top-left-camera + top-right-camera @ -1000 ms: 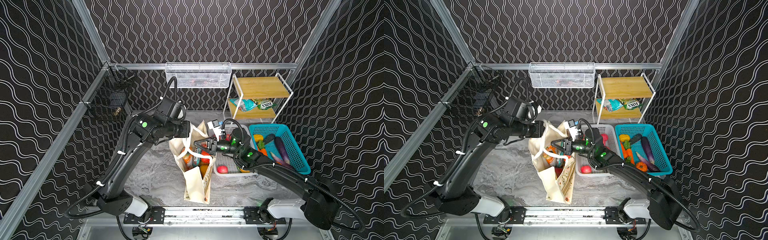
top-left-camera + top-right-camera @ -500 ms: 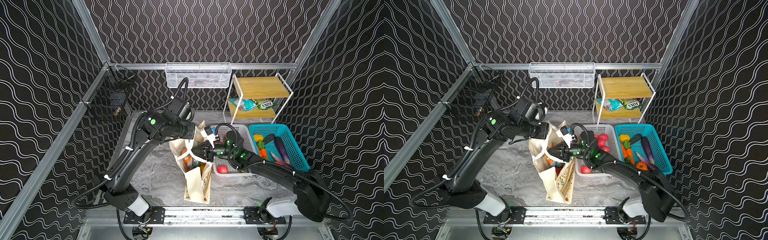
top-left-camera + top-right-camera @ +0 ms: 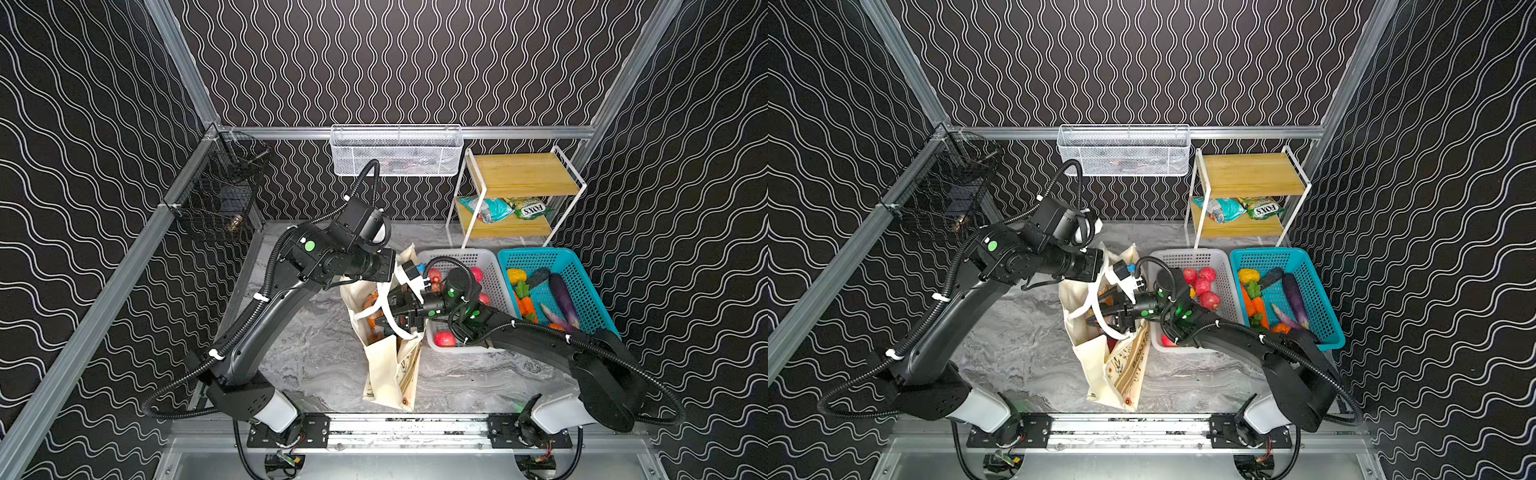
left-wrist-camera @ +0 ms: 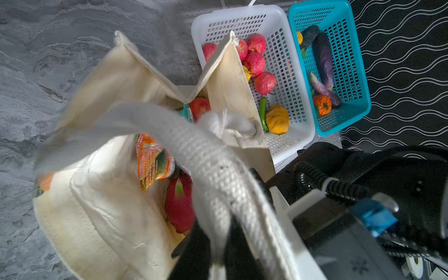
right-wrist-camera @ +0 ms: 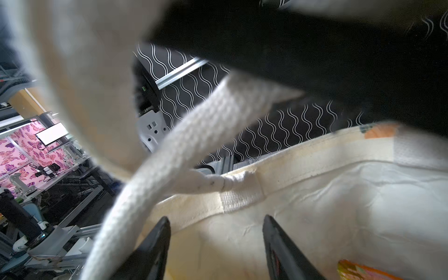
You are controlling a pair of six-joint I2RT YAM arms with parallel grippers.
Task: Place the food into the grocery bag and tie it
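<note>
Cream canvas flower-print tote (image 3: 386,374) stands mid-table, mouth open, just beside white perforated plastic basket (image 3: 492,266). Shiny orange snack packet (image 4: 152,162) and pink dragon fruit (image 4: 179,206) lie inside. Left gripper (image 4: 215,244) clamped on thick cream woven handle (image 4: 206,155). Right gripper (image 5: 215,218) jaws wide apart, empty, at bag mouth. We judge canvas soft and floppy, weighted by load; we would take hold at handles for tying.

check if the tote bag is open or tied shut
Open, not tied: the grocery bag gapes at the top, showing an orange packet and dragon fruit inside.
</note>
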